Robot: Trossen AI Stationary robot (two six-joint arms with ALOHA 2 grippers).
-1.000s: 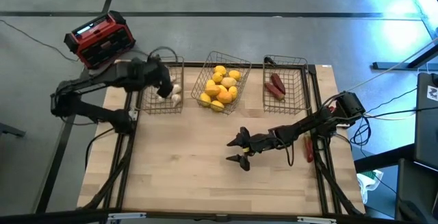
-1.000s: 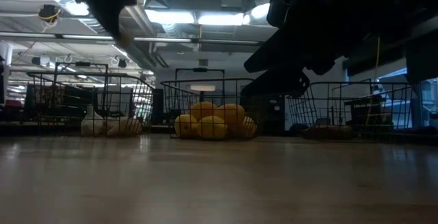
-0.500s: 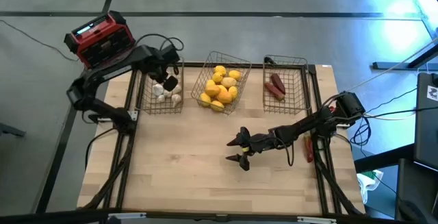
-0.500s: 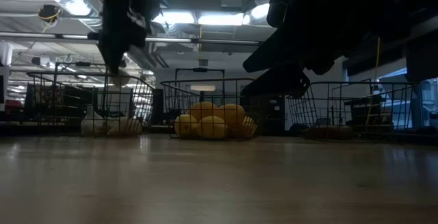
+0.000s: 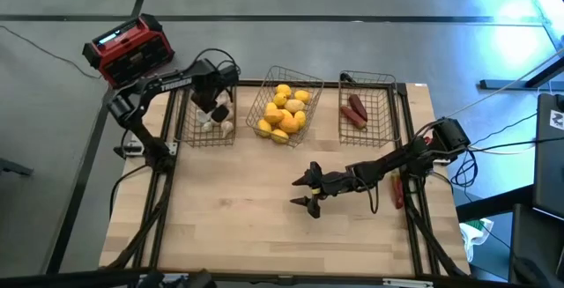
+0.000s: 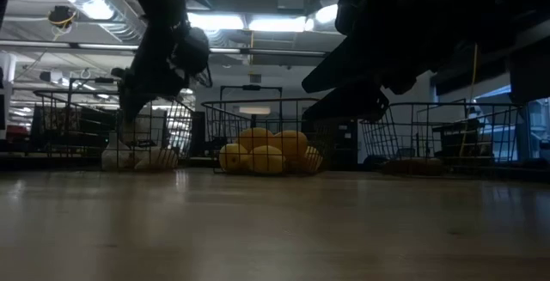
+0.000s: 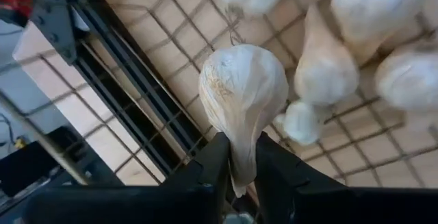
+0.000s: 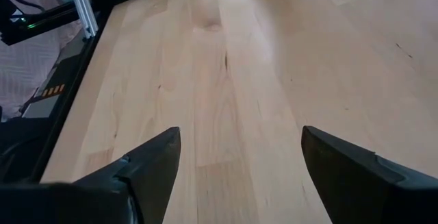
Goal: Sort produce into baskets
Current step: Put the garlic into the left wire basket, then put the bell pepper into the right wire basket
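High view: my left tool (image 5: 214, 105) has lowered and turned over the last second and still stands above the left basket (image 5: 187, 135), at about 11 o'clock on the worktop (image 5: 247, 226); white bulbs (image 5: 225, 128) lie on the mesh floor beneath it; the centre basket (image 5: 261, 101) holds the yellow and orange pieces (image 5: 284, 112), and the right basket (image 5: 383, 121) at 1 o'clock holds dark red pieces (image 5: 356, 110); my right tool (image 5: 310, 193) waits over bare boards at about 5 o'clock, unchanged; one dark red piece (image 5: 397, 192) lies at the worktop's 3 o'clock edge, outside any basket.

Low view: the left arm has dropped and now reaches down into the left basket (image 6: 51, 126), just above the bulbs (image 6: 137, 157) heaped there; the yellow pile (image 6: 266, 154) sits in the middle basket.

Left wrist view: my fingers (image 7: 212, 166) pinch the papery neck of a white garlic bulb (image 7: 243, 90); the grip is narrow and the bulb is not yet free; it hangs over the mesh floor with other bulbs (image 7: 328, 66) close beside it; I judge the carry finished and the drop imminent.

Right wrist view: my right fingers (image 8: 154, 155) stand wide apart with nothing between them, only bare worktop (image 8: 226, 80) ahead.

Finding: sorting looks nearly complete; this bulb and the stray red piece remain.
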